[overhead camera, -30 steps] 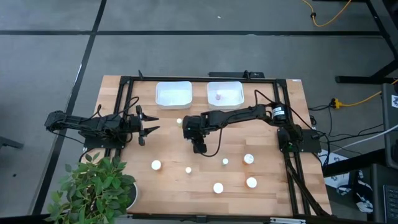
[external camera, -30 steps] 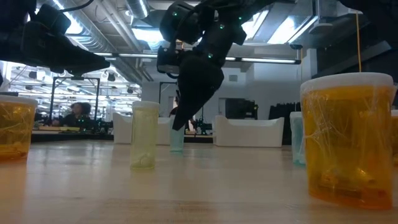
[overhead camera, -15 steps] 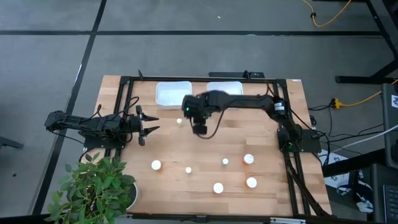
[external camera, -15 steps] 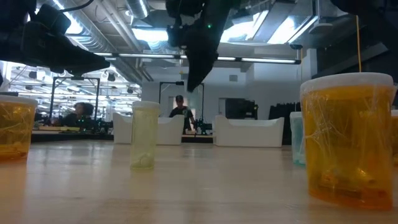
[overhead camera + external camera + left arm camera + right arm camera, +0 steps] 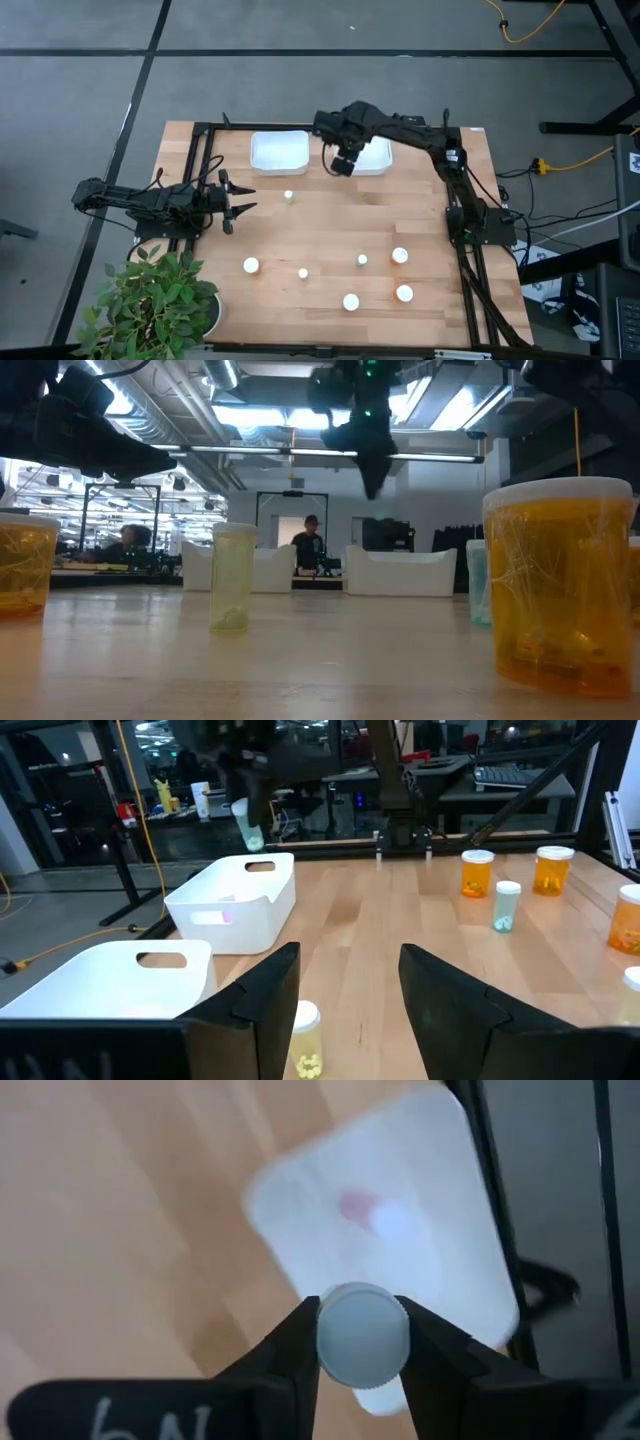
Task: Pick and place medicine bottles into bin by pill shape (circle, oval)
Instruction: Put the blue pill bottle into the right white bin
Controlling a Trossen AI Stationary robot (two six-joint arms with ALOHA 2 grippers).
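While most of the medicine bottles stand scattered on the wooden table (image 5: 330,215), one white-capped bottle (image 5: 362,1334) is clamped between the fingers (image 5: 283,1355) of the right gripper (image 5: 343,160), held in the air above the near-left corner of the right bin (image 5: 375,163), which already holds a small pink item (image 5: 354,1207). The left bin (image 5: 279,151) sits just beside it along the table's far edge. On the tabletop, one pale bottle (image 5: 288,196) stands near the left gripper (image 5: 242,199), and six more white caps sit in the nearer half, among them one at the left (image 5: 251,265) and one at the front right (image 5: 404,293). The left gripper hangs well above the table's left side, its fingers apart and holding nothing, pointing toward the pale bottle. A potted plant (image 5: 150,300) stands at the near left corner.
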